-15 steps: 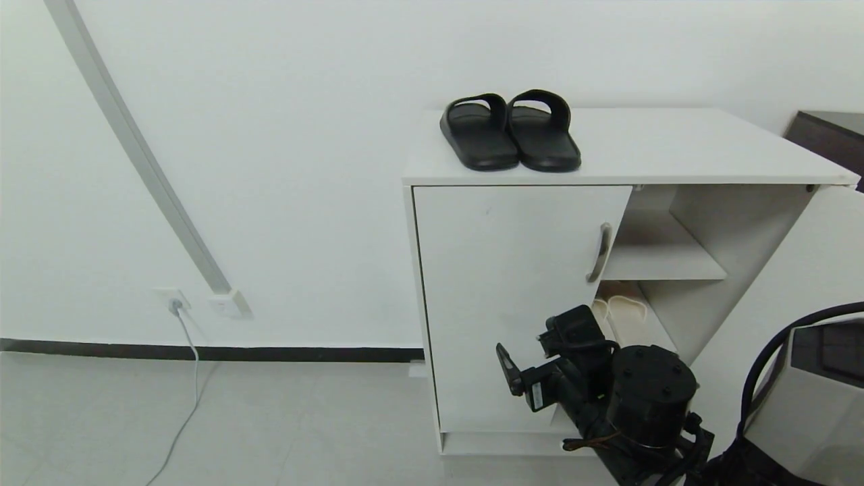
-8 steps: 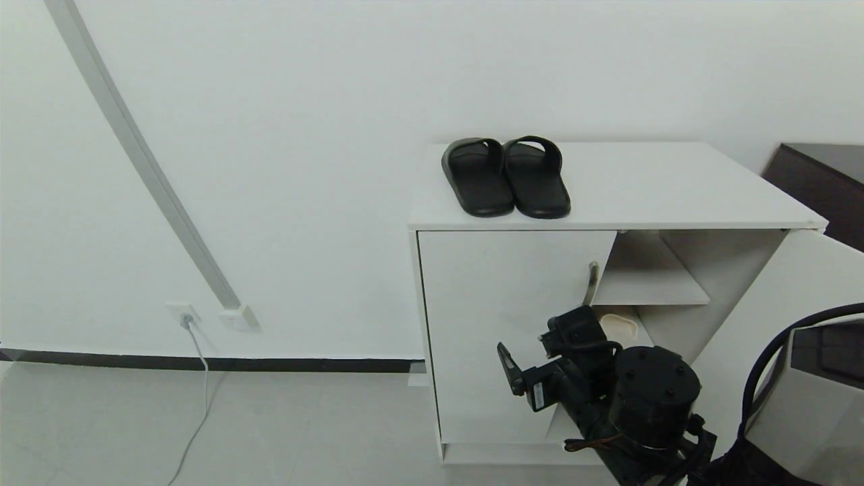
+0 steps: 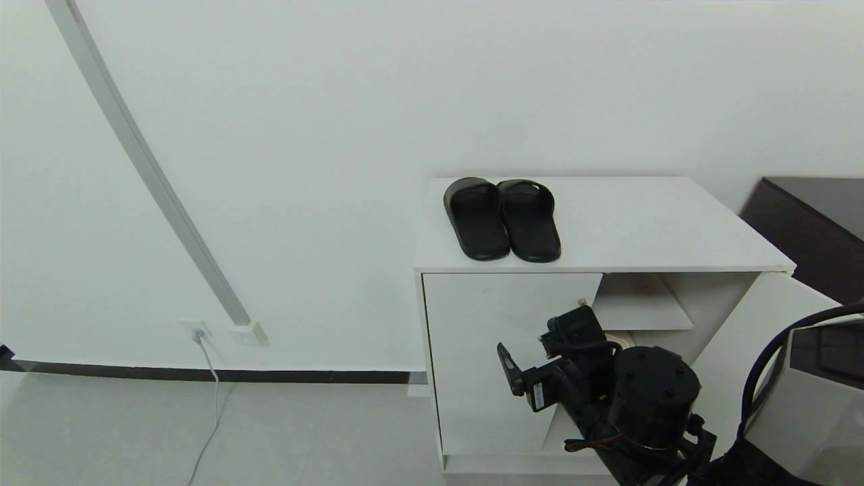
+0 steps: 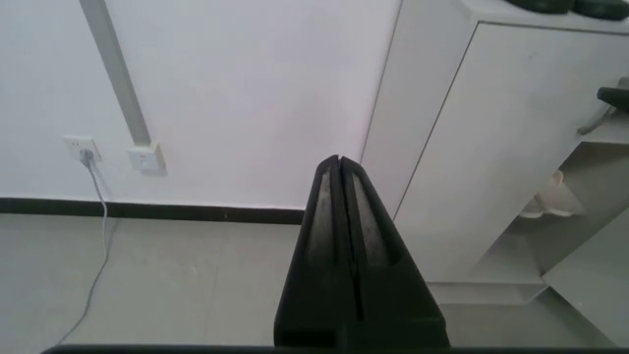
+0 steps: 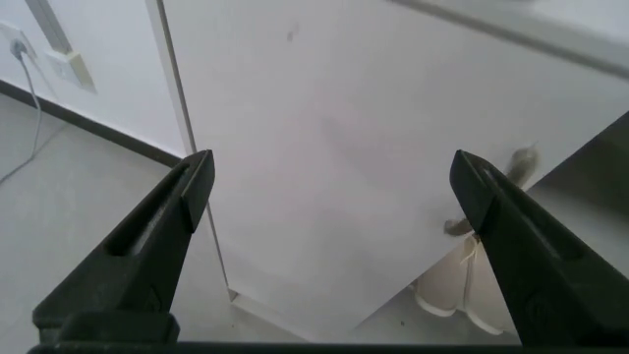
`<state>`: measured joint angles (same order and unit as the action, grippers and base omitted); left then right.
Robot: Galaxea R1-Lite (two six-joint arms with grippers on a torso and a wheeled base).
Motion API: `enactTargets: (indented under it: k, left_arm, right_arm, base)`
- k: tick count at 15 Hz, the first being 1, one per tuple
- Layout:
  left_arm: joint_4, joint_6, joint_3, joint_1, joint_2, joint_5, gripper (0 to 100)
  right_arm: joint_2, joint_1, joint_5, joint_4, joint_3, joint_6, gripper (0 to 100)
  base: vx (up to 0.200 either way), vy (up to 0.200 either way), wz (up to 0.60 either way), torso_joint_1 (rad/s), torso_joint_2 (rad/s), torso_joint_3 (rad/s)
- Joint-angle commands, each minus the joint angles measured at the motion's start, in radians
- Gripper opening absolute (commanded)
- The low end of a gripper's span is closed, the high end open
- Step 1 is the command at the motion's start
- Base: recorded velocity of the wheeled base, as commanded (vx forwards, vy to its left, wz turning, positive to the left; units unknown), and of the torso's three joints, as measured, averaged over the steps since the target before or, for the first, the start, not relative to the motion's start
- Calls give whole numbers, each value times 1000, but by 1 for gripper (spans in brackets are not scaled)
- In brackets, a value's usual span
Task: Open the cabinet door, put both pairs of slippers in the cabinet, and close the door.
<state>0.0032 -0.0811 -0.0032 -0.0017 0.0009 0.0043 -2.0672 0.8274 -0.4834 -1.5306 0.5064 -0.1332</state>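
The black slippers (image 3: 501, 219) sit side by side, touching, on top of the cabinet (image 3: 641, 229), near its left end. The pale slippers (image 5: 462, 290) are inside the cabinet, low down, and the right door (image 3: 736, 364) is open. The left door (image 3: 499, 351) is closed.

The black slippers look light and bendy, like soft rubber. I think a drop would not break them. The flat part looks smooth and could slide, so the wide strap over the top looks like the best place to hold. Pinching the two straps where they meet might lift both at once.

The right gripper (image 5: 332, 167) is low in front of the left door, its fingers (image 5: 147, 236) spread wide with nothing in them. The left gripper (image 4: 339, 167) is low, left of the cabinet, with its fingers pressed together on nothing.
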Motion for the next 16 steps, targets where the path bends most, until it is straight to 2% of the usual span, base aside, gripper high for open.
enactTargets:
  k: [1,9,12,14,15,16]
  left_arm:
    - [0,0,0,0,1,0,0]
    - [0,0,0,0,1,0,0]
    - [0,0,0,0,1,0,0]
    - [0,4,0,0,1,-1,0]
    - [0,0,0,0,1,3,0]
    - [0,0,0,0,1,2,0]
  right_arm:
    - [-2,1,0,0,0,0,100]
    - [-1,1,2,-2,-3,0,100]
    - [-1,1,45,-14,-3,0,100]
    - [-2,-25,129,-40,8,-22,100]
    - [-14,-54,137,-40,47,-62,100]
    - [-27,-83,135,33,141,-69,100]
  base:
    - [0,0,0,256,-583,-325]
    - [0,0,0,227,-496,-272]
    - [0,0,0,170,-373,-196]
    - [0,0,0,44,-95,-44]
    - [0,0,0,0,0,0]
    - [0,0,0,0,0,0]
